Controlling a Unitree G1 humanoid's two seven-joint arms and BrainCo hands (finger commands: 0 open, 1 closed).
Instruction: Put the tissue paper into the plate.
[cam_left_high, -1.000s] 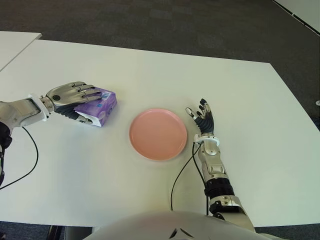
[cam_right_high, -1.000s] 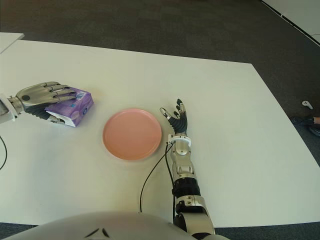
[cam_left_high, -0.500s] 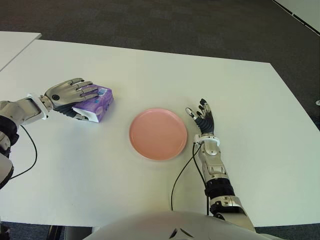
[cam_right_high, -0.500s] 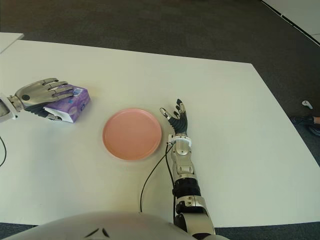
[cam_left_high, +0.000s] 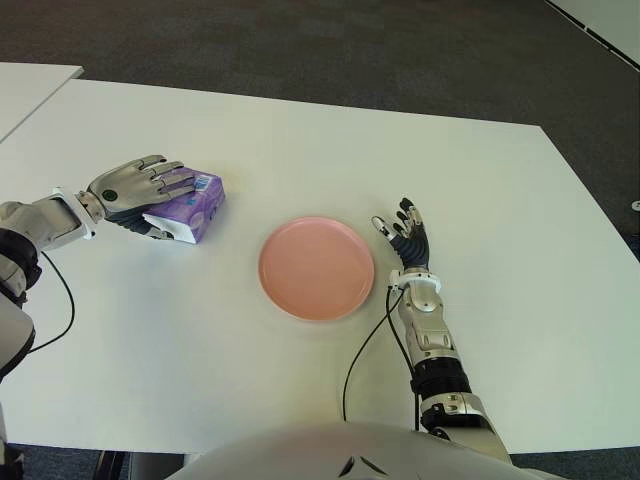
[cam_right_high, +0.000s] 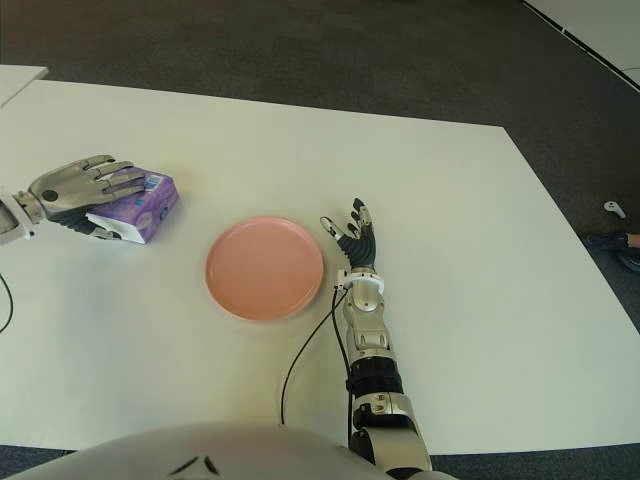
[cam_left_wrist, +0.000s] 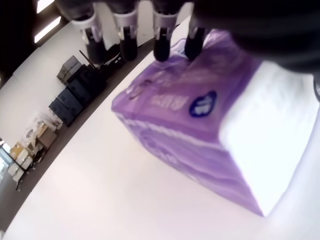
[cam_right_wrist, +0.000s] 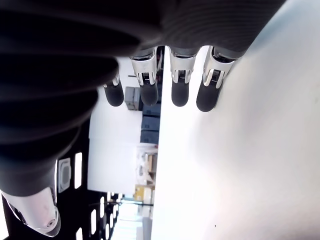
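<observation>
A purple tissue pack (cam_left_high: 192, 205) with a white end lies at the left of the white table (cam_left_high: 300, 140). My left hand (cam_left_high: 138, 186) covers it from the left. The fingers (cam_left_wrist: 161, 47) lie across the top of the tissue pack (cam_left_wrist: 200, 125) and the thumb sits at its near side. An empty pink plate (cam_left_high: 316, 267) stands to the right of the pack, a short gap away. My right hand (cam_left_high: 404, 232) shows just right of the plate, with its fingers (cam_right_wrist: 180, 82) straight and holding nothing.
A black cable (cam_left_high: 362, 352) runs from the right wrist toward the table's near edge, and another (cam_left_high: 62, 310) loops from the left forearm. Dark carpet lies beyond the far edge. A second white table corner (cam_left_high: 30, 85) shows at far left.
The left hand and the tissue pack have shifted a little left and away from the plate. The right hand has not moved.
</observation>
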